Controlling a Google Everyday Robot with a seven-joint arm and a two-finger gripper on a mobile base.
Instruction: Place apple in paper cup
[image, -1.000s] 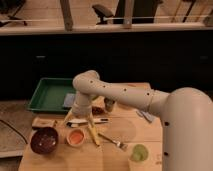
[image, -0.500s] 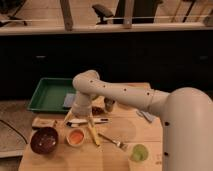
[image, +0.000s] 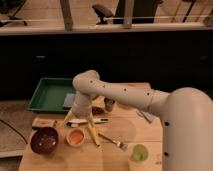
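The apple (image: 76, 136) sits inside the paper cup (image: 75, 137), lower left of centre on the table (image: 125, 150). The tool (image: 80, 119) hangs just above it with yellow fingers (image: 93, 132) spread and released. The apple looks firm, smooth and light; grip across its widest part.

1. The gripper (image: 80, 126) hangs above the bench's left half, yellow fingers (image: 93, 134) spread downward.
2. The paper cup (image: 75, 137) stands directly below the gripper, near the front edge; the apple (image: 76, 136) sits inside it.
3. The dark bowl (image: 44, 140) stands beside the cup, toward the front-left corner.
4. The green tray (image: 50, 94) occupies the rear-left corner.
5. A fork (image: 111, 141) lies right of the cup.
6. A pale green round object (image: 139, 152) sits near the front-right corner.
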